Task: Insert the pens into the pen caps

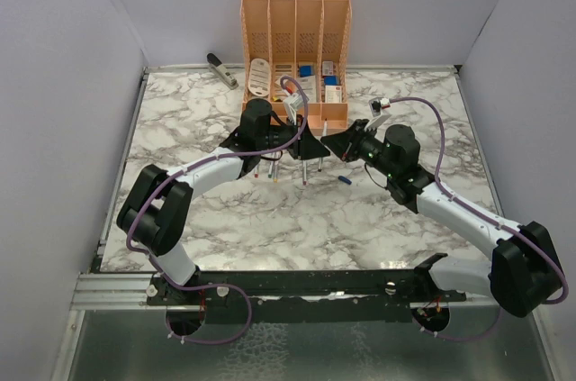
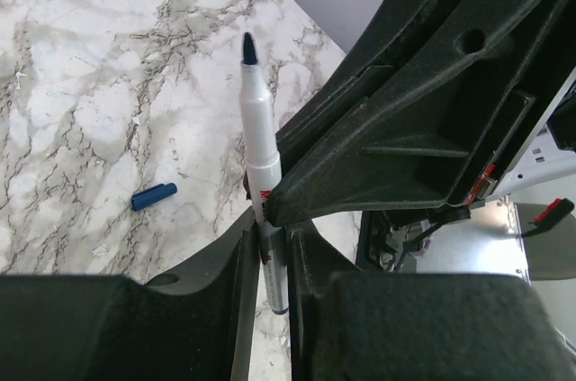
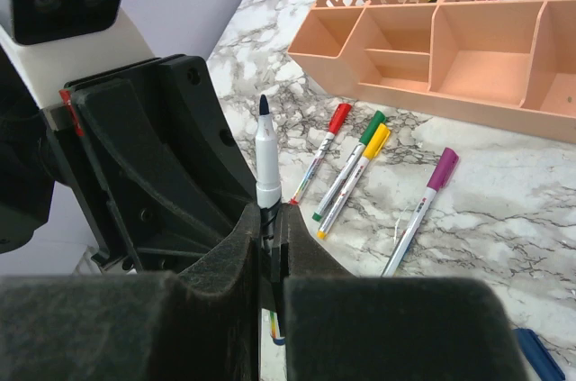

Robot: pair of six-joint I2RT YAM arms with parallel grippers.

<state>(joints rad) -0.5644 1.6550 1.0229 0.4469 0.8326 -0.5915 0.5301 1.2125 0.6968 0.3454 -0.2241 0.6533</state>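
We've got the blue pen (image 2: 258, 129) pinched by the right end effector (image 3: 270, 246), with the left end effector (image 2: 273, 282) not yet closed around it, just in front of the organizer (image 3: 396, 93), and it looks light, stiff and slippery, so we'd grip mid-barrel, clear of the tip.

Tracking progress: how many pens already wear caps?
4, all lying on the table: red-capped pen, green-capped pen and yellow-capped pen together, purple-capped pen apart. Others may be hidden.

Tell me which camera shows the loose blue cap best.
Left wrist: the blue cap lies whole and unobstructed on the table. The top view shows only a tiny blue speck; the right wrist view cuts it off at the bottom corner.
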